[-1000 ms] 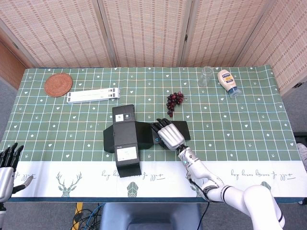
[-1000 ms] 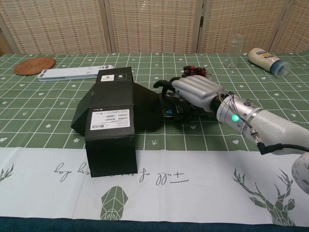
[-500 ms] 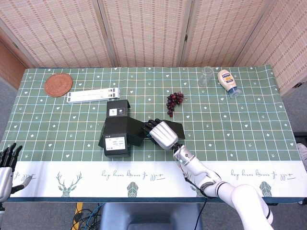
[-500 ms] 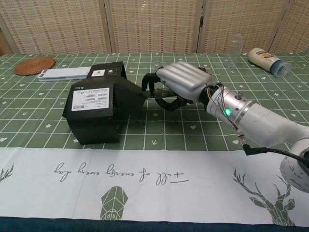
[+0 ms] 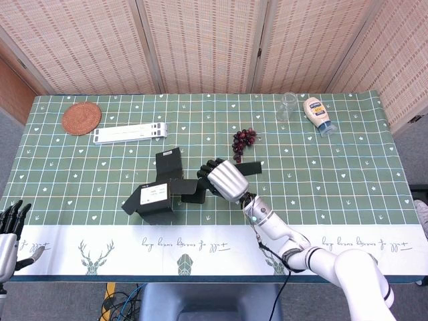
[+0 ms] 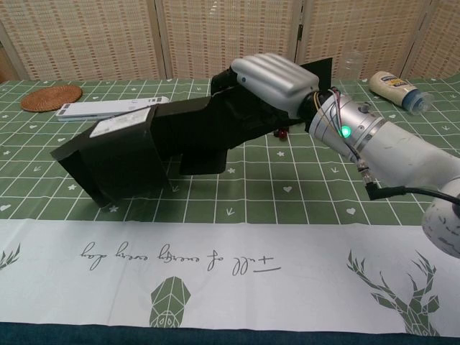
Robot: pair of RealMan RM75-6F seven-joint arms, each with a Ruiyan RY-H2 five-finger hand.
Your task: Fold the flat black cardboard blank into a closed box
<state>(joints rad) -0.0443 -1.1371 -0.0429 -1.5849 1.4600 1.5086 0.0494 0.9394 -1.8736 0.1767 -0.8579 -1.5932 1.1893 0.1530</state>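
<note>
At mid-bench (image 5: pixel 334 167), on the green checked cloth: black cardboard blank (image 5: pixel 160 194), partly folded and tilted, lifted at one side by the right hand (image 5: pixel 226 179), fingers (image 6: pixel 272 72) wrapped over a raised flap. White-labelled panel turned up toward the left; lower left edge apparently down on the cloth in the chest view. Just behind the hand, a bunch of dark grapes (image 5: pixel 243 140). Along the far edge, well apart from the blank: round woven coaster (image 5: pixel 81 118), long white strip (image 5: pixel 130 133), clear glass (image 5: pixel 288 105), squeeze bottle (image 5: pixel 318 115) on its side. At the near left corner, off the bench: left hand (image 5: pixel 11 231), fingers apart and pointing level forward, holding nothing. Behind everything, a woven folding screen (image 5: pixel 200 40).
</note>
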